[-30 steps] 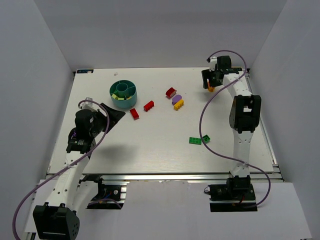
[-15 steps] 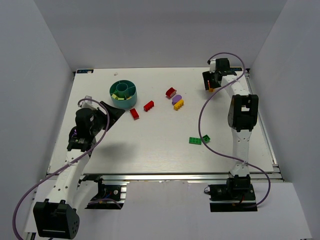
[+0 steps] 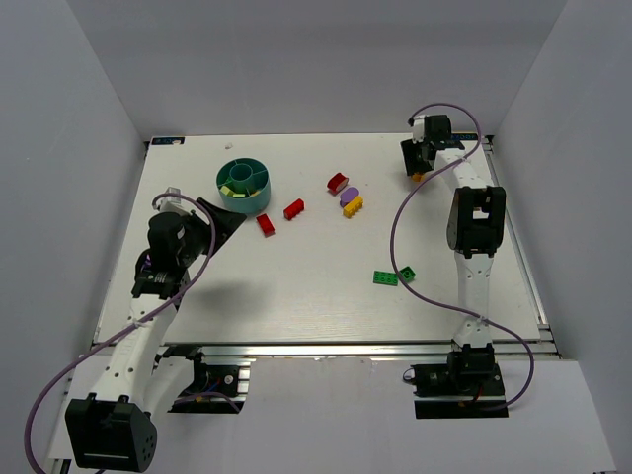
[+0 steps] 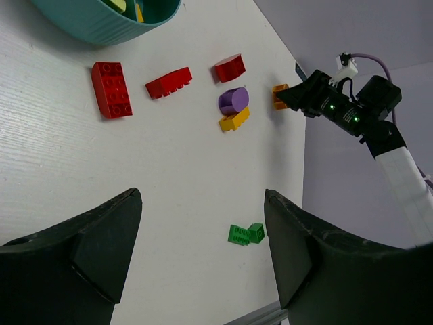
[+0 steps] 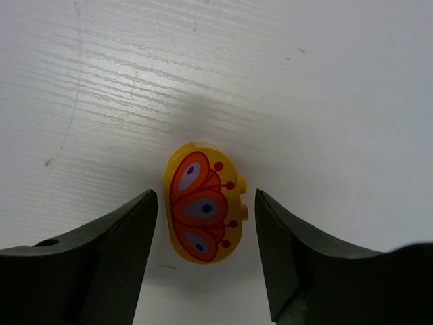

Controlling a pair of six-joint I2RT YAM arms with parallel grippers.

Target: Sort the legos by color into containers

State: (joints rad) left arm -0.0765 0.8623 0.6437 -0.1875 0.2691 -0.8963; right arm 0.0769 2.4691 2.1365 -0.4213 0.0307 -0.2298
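Observation:
The teal cup point(image 3: 244, 185) stands at the far left with yellow pieces inside; its rim point(image 4: 101, 27) shows in the left wrist view. Three red legos point(image 3: 266, 224) point(image 3: 293, 209) point(image 3: 338, 182) lie to its right, then a purple one point(image 3: 349, 197) and a yellow one point(image 3: 353, 206). Two green legos point(image 3: 385, 277) point(image 3: 407, 273) sit nearer the front. My right gripper point(image 3: 415, 166) is at the far right, open, straddling an orange-yellow printed lego point(image 5: 203, 203) with a small gap on each side. My left gripper point(image 4: 203, 203) hangs open and empty near the cup.
The table's far edge runs close beside the orange lego. A purple cable point(image 3: 400, 237) loops from the right arm over the table. Grey walls close in the left, back and right sides.
The right gripper's jaws have narrowed around the orange-yellow lego and the wrist has come down slightly. The left arm has hardly moved.

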